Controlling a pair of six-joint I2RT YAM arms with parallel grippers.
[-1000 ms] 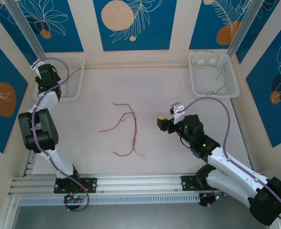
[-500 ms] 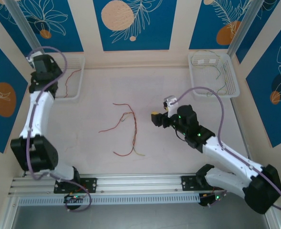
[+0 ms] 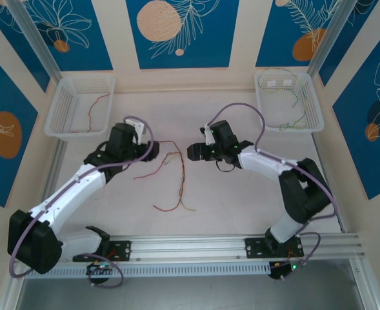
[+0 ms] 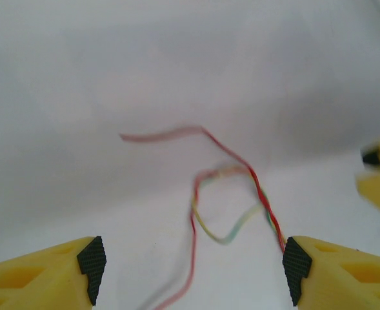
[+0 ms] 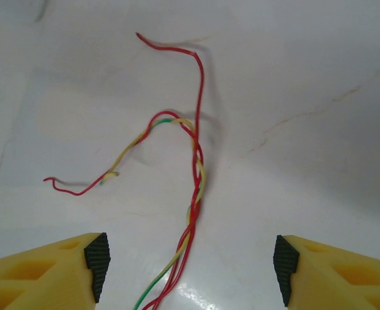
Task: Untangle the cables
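Tabletop (image 3: 228,194) cables (image 3: 177,169) lie untouched; left tool (image 4: 193,270), right tool (image 5: 188,266) gape empty.

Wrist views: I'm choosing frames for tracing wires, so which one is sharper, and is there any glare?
Right wrist view: the cables are crisp, casting soft shadows, with a small glare patch on the table near the bottom edge. Left wrist view: soft and blurred, strands smeared.

robot lab test cell: white table (image 3: 241,206) on aluminium rails (image 3: 190,244), blue printed backdrop panels (image 3: 209,39)
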